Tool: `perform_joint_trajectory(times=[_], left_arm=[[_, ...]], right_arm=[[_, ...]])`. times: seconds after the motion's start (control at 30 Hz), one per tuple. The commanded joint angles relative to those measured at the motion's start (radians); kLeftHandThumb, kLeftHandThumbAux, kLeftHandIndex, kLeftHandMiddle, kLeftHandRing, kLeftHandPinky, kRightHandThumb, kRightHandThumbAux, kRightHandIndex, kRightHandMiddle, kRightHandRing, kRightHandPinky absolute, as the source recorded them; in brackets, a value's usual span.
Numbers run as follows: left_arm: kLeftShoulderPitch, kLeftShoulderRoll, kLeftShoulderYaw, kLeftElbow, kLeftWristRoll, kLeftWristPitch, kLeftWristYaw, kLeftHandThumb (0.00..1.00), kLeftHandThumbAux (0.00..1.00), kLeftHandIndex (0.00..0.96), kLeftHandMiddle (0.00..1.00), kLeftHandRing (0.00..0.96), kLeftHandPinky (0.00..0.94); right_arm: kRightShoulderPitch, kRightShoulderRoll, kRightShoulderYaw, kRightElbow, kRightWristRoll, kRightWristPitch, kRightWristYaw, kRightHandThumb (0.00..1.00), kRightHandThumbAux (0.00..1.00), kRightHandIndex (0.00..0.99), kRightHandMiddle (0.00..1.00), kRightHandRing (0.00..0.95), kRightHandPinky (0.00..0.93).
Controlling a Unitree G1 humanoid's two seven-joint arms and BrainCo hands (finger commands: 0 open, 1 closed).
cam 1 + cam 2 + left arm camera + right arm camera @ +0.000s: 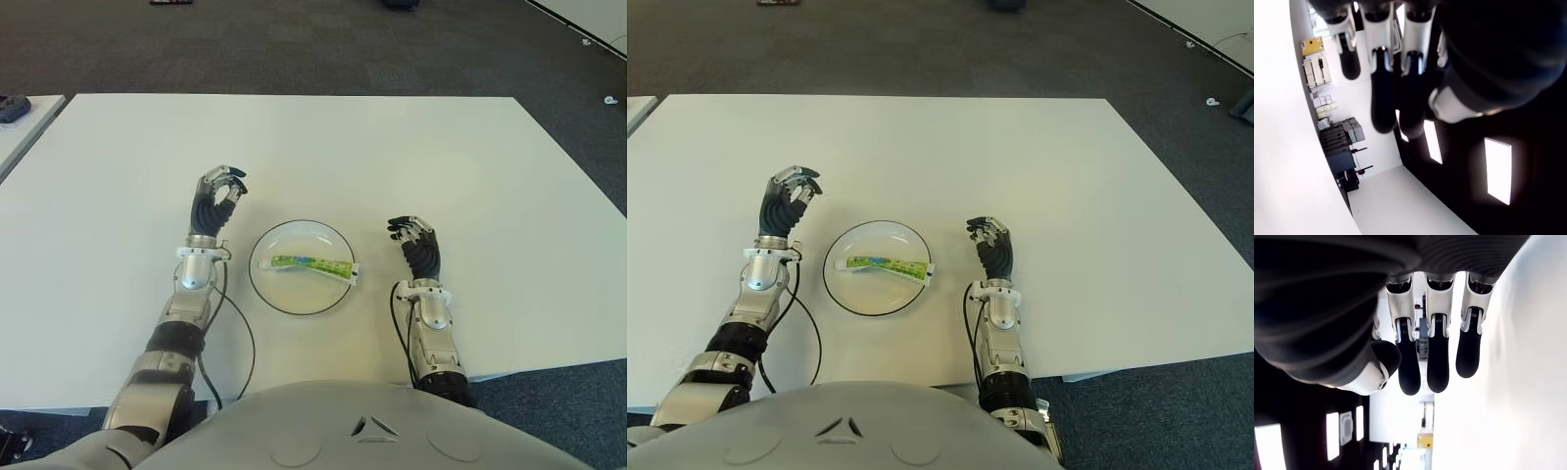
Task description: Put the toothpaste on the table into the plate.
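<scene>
**Toothpaste in plate, both hands empty**

Nearest to us is our own grey rounded torso shell (323, 431), filling the bottom of both eye views. From it both forearms reach out over the white rectangular table (323, 147).

Right hand (419, 247) shows just beside the plate on its right side. Fingers (1438, 357) hang loosely extended, slightly apart, nothing between them. We can't tell from the eye views whether it touches the table.

Next out: the round white plate with a thin dark rim (294, 235), centred between our two hands. The green-and-white toothpaste tube (312, 265) lies across it, running from the plate's left half toward the right rim, its white end at or just over that rim. Placement looks like a low release: it sits in the plate with its white end propped on the rim.

Left hand (217, 199) shows a little farther out, near the plate's left side but apart from it. Fingers (1382, 93) are loosely bent toward the thumb, gripping nothing.

Our read: both hands flank the plate because the job is essentially done; the tube is off the table and inside. Only risk we see is the white end overhanging the rim, so a bump could tip it out.

Beyond the table's far edge, dark grey carpet floor (294, 44).
</scene>
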Motion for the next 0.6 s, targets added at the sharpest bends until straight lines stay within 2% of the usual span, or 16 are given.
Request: perform_joint_trajectory(times=[0.03,0.6], left_arm=[[0.017,-0.016,0.027,0.017,0.000,0.015,0.031,0.704,0.717,0.431,0.616,0.620,0.587],[0.052,-0.057,0.065,0.091,0.003,-0.051,0.066,0.704,0.716,0.433,0.635,0.632,0.601]], right_arm=[[-0.009,-0.001,-0.001,-0.002,0.000,0.030,-0.003,0.707,0.730,0.425,0.430,0.412,0.416],[-0.010,-0.007,-0.006,-0.017,-0.004,0.037,-0.011,0.708,0.731,0.425,0.429,0.408,0.415]])
